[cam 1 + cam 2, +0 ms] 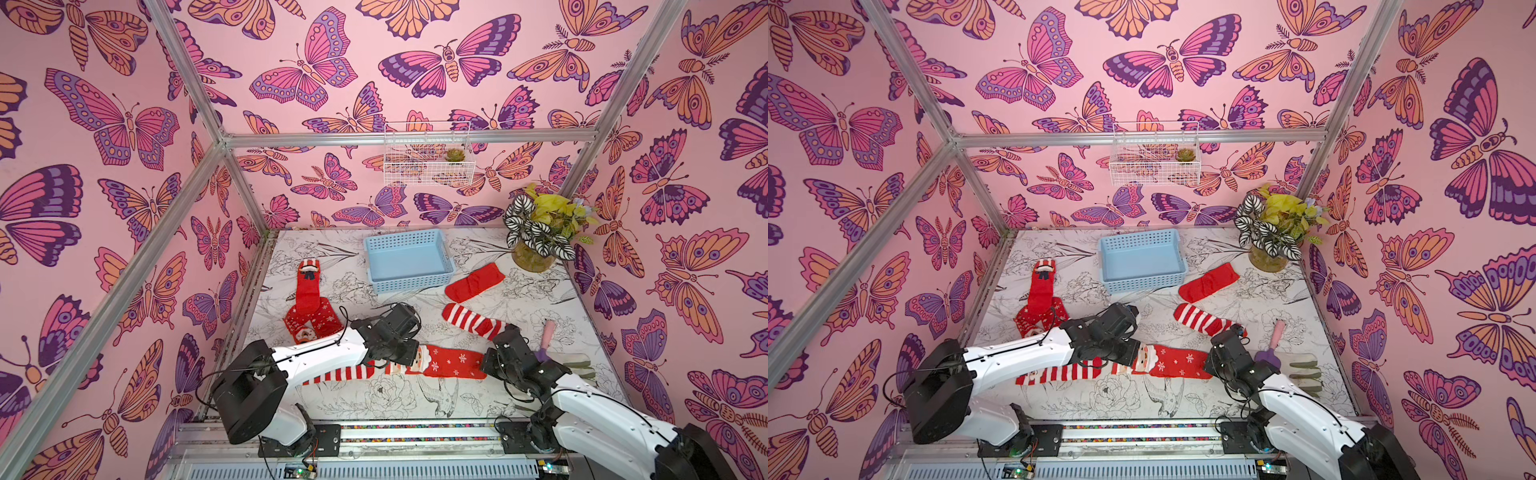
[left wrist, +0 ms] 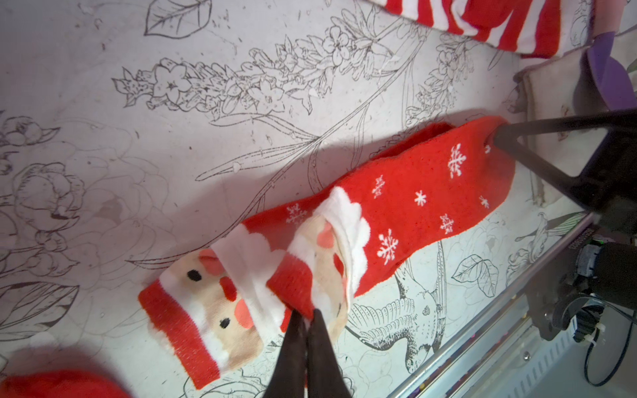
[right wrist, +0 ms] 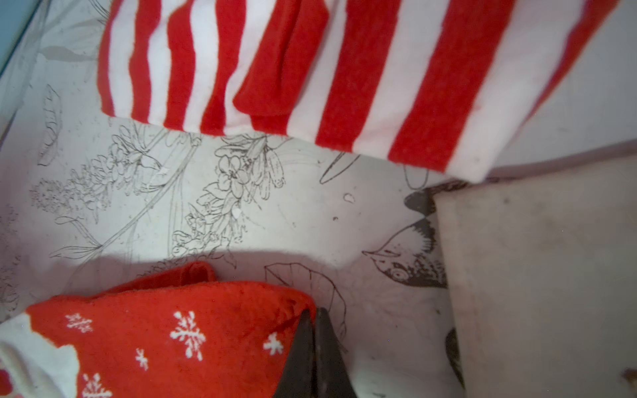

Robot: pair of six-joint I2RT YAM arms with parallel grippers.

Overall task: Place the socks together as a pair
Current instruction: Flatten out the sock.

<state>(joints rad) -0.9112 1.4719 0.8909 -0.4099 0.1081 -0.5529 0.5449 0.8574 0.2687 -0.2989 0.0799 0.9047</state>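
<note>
Pink wallpaper (image 1: 332, 62) crowded with big butterflies in purple, orange and magenta covers the back wall and both side walls. Bare aluminium bars (image 1: 407, 138) cross the back wall and run along the corners, framing the booth. A white wire basket (image 1: 428, 178) hangs on the back wall at the cross bar, with a small green succulent (image 1: 455, 155) in its right end. The tabletop (image 1: 415, 399) is white, printed with black line drawings of flowers, leaves and birds (scuffed and speckled in the wrist views). A leafy potted plant (image 1: 540, 226) stands at its far right corner. A metal rail (image 1: 415, 433) lines the near edge. The light is soft and even, and the shadows are faint.
</note>
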